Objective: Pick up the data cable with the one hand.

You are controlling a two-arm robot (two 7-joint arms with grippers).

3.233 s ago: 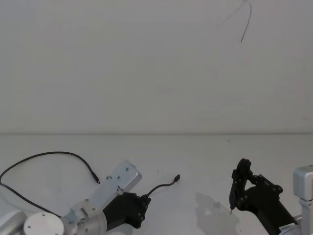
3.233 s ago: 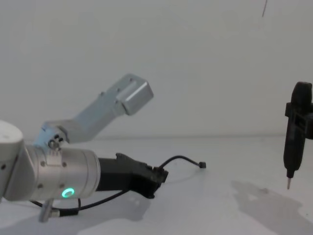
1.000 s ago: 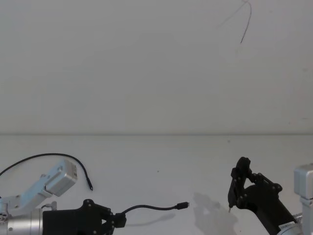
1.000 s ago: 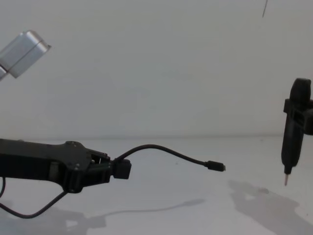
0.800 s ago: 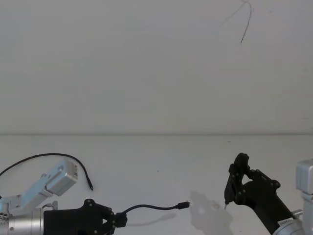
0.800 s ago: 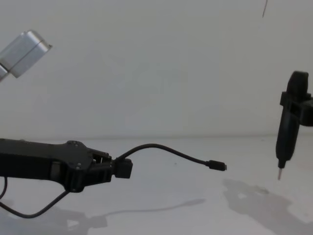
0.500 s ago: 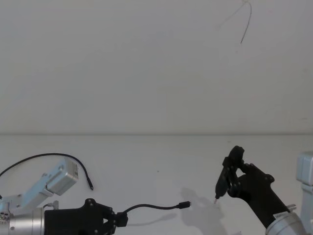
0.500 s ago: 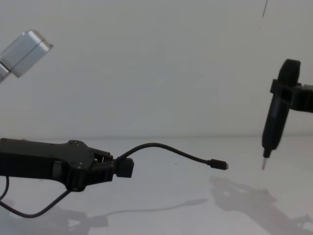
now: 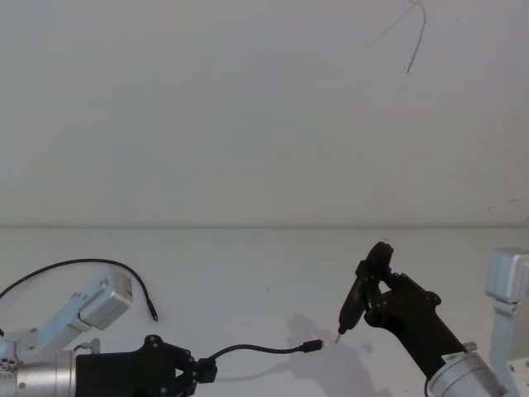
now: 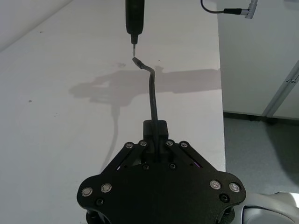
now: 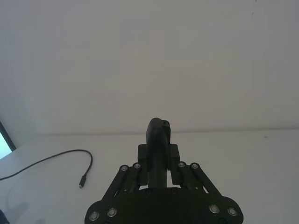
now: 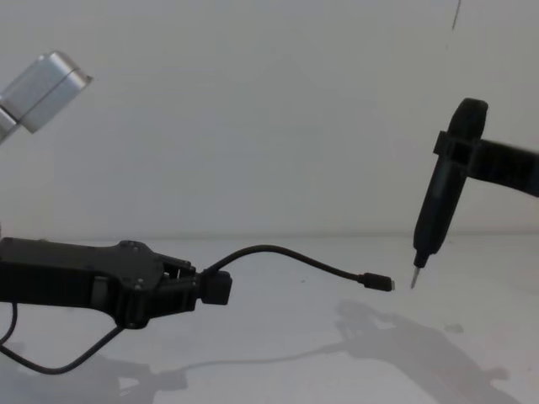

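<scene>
One slack loop of the data cable [image 9: 91,261] lies on the white table [image 9: 273,265] at the far left, its small plug resting flat. Further right, the left gripper [image 12: 192,290] hovers above the table, reaching rightward. Its fingers [image 10: 140,148] are nearly closed and pinch the cord between their blocky tips. From there a short free length arches up and right, clear of the surface, and ends in the metal-tipped plug [image 12: 377,282].

The cord looks very light and thin but fairly stiff, so it should hold its shape rather than sag and swing. A firm pinch seems the surest hold, as the bare cord could slide through the pads.

Just right of the metal tip hangs a black pen-like tool in the right gripper [image 12: 428,240], its pale point very near the plug; whether they touch is unclear. That is the one tight spot. Elsewhere the table is bare, and a table edge [image 10: 218,70] runs close alongside the left gripper, so swinging wide that way looks unwise.
</scene>
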